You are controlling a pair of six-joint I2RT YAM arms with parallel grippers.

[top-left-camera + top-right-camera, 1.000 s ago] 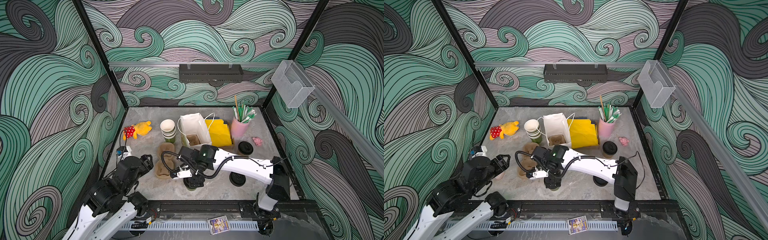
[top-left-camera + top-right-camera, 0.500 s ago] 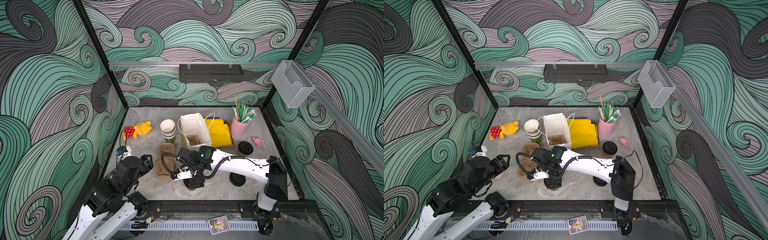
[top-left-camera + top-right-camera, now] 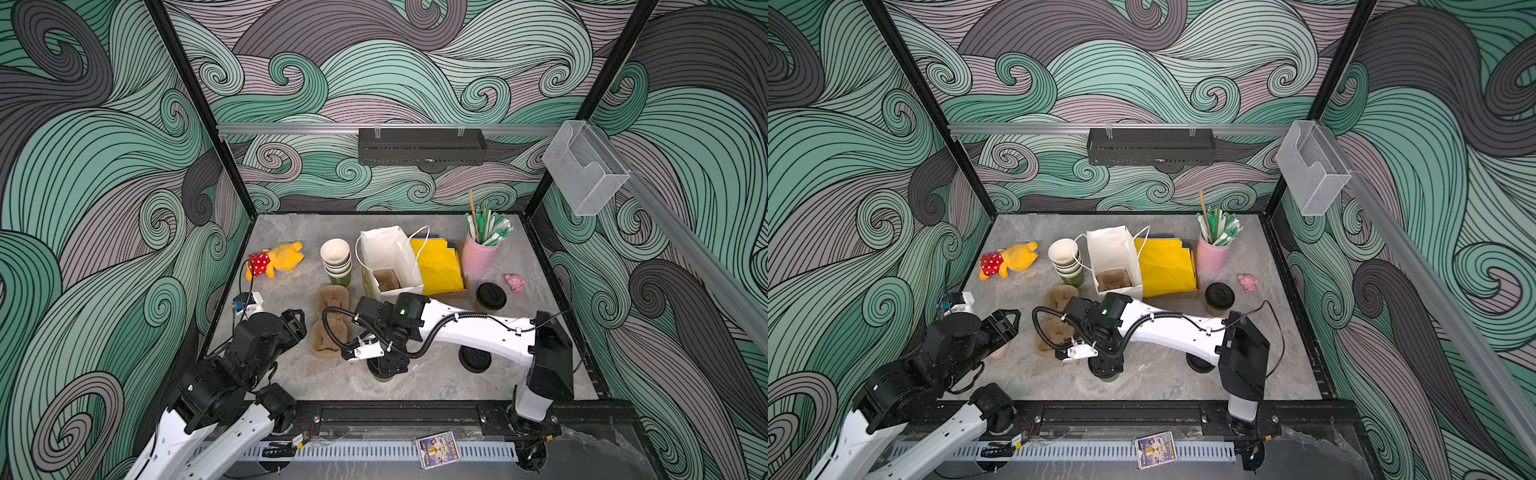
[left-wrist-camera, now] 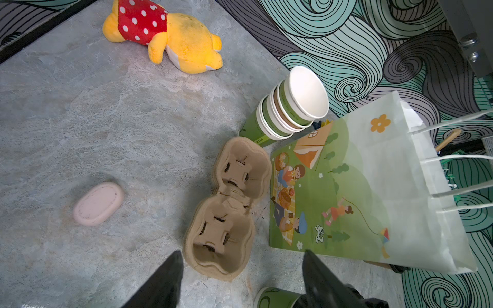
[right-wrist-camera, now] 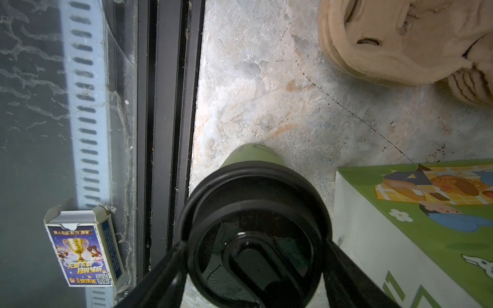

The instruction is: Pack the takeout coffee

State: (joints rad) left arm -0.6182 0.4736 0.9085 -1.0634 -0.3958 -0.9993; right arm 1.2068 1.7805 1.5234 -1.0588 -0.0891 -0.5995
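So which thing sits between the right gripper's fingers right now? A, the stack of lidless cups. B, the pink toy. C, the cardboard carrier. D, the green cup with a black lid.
D: in the right wrist view the right gripper has a finger on each side of the green cup, at its black lid.

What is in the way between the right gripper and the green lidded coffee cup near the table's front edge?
Nothing visible. The right gripper straddles the green cup, its black lid between the jaws; whether they press it is unclear.
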